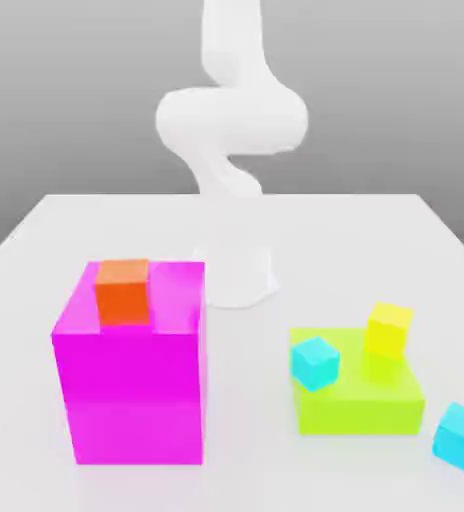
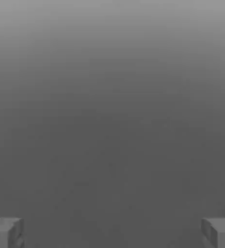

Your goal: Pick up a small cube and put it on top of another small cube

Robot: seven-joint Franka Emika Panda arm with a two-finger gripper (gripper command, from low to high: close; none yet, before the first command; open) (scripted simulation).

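Two small cyan cubes are in the exterior view. One small cube rests on the flat lime-green block, near its edge toward the exterior view's left. The other small cube lies on the white table, off the green block toward the exterior view's right. In the hand view my gripper is open, its two grey fingertips wide apart against plain grey background, nothing between them. The white arm rises at the table's far side.
A large magenta block stands toward the exterior view's left with a small orange cube on top. A small yellow cube sits on the green block's far part. The white table stretches back to the arm's base.
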